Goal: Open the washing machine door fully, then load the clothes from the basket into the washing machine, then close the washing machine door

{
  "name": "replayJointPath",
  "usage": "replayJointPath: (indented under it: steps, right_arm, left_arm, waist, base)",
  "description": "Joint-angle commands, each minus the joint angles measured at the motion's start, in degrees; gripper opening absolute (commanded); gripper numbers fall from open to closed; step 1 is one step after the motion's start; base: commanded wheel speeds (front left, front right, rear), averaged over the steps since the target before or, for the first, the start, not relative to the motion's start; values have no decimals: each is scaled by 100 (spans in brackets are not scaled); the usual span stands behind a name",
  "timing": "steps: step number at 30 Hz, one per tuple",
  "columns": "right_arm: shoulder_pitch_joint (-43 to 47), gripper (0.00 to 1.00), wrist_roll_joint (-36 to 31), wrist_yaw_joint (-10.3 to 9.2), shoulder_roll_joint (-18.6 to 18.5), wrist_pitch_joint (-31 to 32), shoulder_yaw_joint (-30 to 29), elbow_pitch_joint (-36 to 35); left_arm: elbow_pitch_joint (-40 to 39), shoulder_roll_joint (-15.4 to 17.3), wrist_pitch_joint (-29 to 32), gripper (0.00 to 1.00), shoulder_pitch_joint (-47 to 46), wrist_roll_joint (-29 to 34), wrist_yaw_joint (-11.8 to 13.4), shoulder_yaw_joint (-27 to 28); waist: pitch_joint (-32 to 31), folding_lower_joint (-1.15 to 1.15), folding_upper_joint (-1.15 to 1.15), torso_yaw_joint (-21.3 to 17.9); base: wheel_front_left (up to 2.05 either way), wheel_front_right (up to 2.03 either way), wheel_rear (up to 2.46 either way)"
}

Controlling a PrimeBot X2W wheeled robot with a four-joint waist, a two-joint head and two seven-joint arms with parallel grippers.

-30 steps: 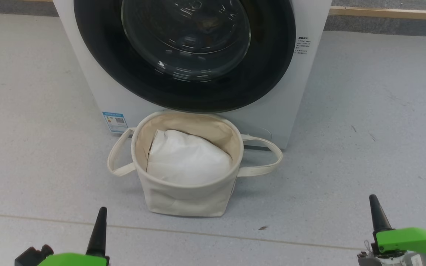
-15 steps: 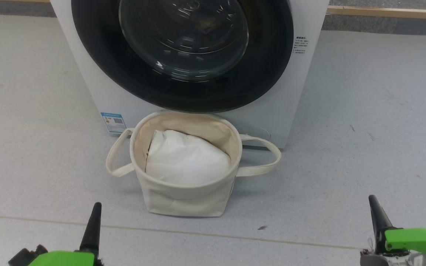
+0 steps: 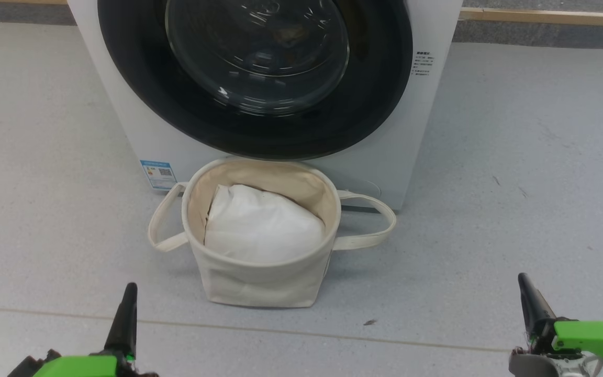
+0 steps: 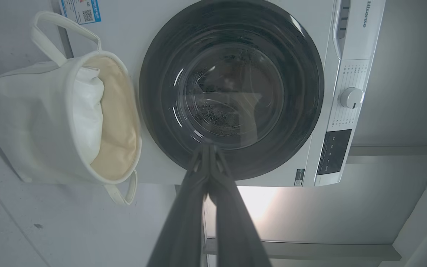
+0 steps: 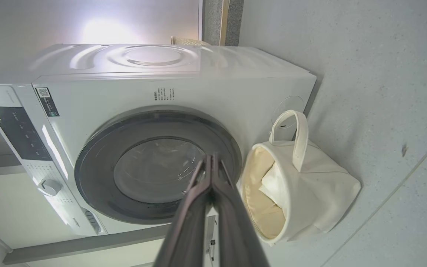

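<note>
The white washing machine (image 3: pixel 123 120) stands ahead with its round black-rimmed door (image 3: pixel 375 94) shut flat against the front. Right before it on the floor sits the cream basket (image 3: pixel 259 283), upright, with its loop handles out to both sides. The clothes lie inside, a plain white bundle. My left gripper (image 3: pixel 131 287) and right gripper (image 3: pixel 522 276) hang low on either side, short of the basket, both shut on nothing. In the left wrist view the left gripper (image 4: pixel 208 148) points at the door (image 4: pixel 302 92). In the right wrist view the right gripper (image 5: pixel 210 157) points at the door's rim (image 5: pixel 95 178) beside the basket (image 5: pixel 324 196).
Grey floor spreads on both sides of the machine, with a thin seam line (image 3: pixel 301 330) crossing just before my grippers. A blue label sticker (image 3: pixel 158 174) marks the machine's lower left corner. The control panel with a knob (image 4: pixel 351 97) runs along the machine's top front.
The whole head picture has slid slightly left, so the camera has moved. My left gripper has drifted a little further left. Door, basket and both shut grippers are otherwise unchanged.
</note>
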Motion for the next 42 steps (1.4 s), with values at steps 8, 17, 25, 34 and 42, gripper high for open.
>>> replayJointPath:
  steps: [8,17,25,34,42]
  right_arm:
    - [-367,0,534,0,-89,152,65,-143]
    - [-368,0,528,0,-84,158,58,-143]
    - [-368,0,523,0,-80,163,53,-143]
    - [-369,0,518,0,-76,167,47,-142]
    - [-369,0,515,0,-73,171,43,-142]
  left_arm:
    - [-251,78,148,0,-334,-516,-89,316]
    - [-251,78,148,0,-334,-516,-89,316]
    - [-251,78,148,0,-334,-516,-89,316]
    - [-252,78,148,0,-334,-516,-89,316]
    - [-252,78,148,0,-334,-516,-89,316]
  waist:
    - [-1,0,0,-16]
    - [-1,0,0,-16]
    - [0,0,0,-16]
    - [0,0,0,-16]
    - [0,0,0,-16]
  base:
    - [0,0,0]
    - [0,0,0]
    - [0,0,0]
    - [0,0,0]
    - [0,0,0]
